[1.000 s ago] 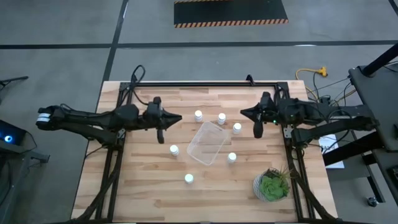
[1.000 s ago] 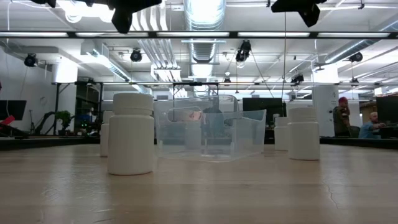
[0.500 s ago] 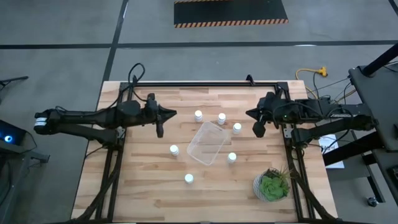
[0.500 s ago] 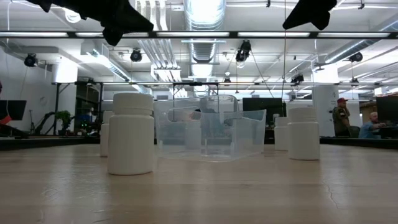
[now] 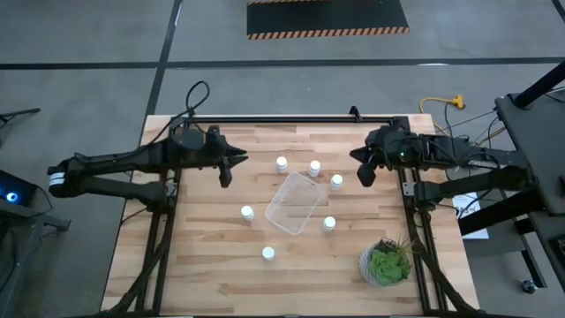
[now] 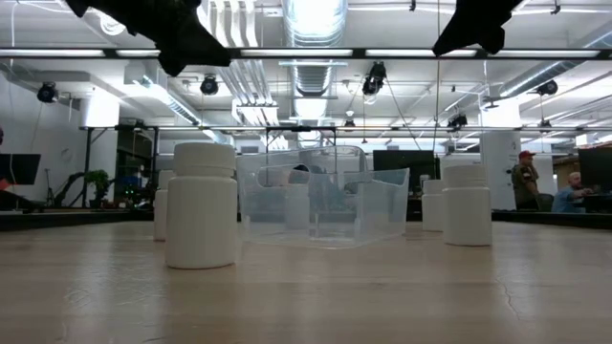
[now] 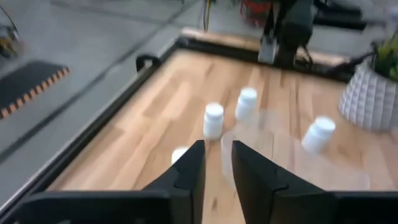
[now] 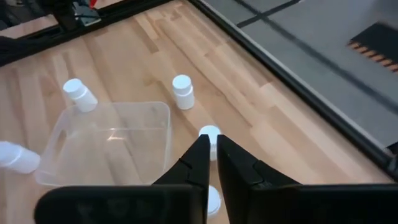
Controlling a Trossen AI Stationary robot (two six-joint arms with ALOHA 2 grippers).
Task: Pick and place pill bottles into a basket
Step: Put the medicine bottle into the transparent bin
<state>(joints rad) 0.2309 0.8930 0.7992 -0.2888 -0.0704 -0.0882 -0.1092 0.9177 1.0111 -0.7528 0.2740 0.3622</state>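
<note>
Six small white pill bottles stand upright on the wooden table around the clear bin (image 5: 294, 201), which rests on its base: three at its far side (image 5: 282, 163) (image 5: 315, 168) (image 5: 336, 181), one to its left (image 5: 247, 213), one at its near right (image 5: 329, 223) and one toward the near edge (image 5: 268, 254). My left gripper (image 5: 241, 160) hangs high above the table, left of the far bottles, fingers close together and empty. My right gripper (image 5: 354, 159) hangs high, right of them, shut and empty. Both show at the top of the low view (image 6: 177, 48) (image 6: 473, 29).
A green potted plant (image 5: 386, 262) in a white pot stands at the near right corner. A black rail (image 5: 291, 120) runs along the table's far edge. Bare wood lies at the table's near left (image 5: 177, 265).
My left gripper has drawn back toward the table's left and far edges, away from the bottles. My right gripper has drawn back a little toward the right edge. The bottles and the bin have kept still.
</note>
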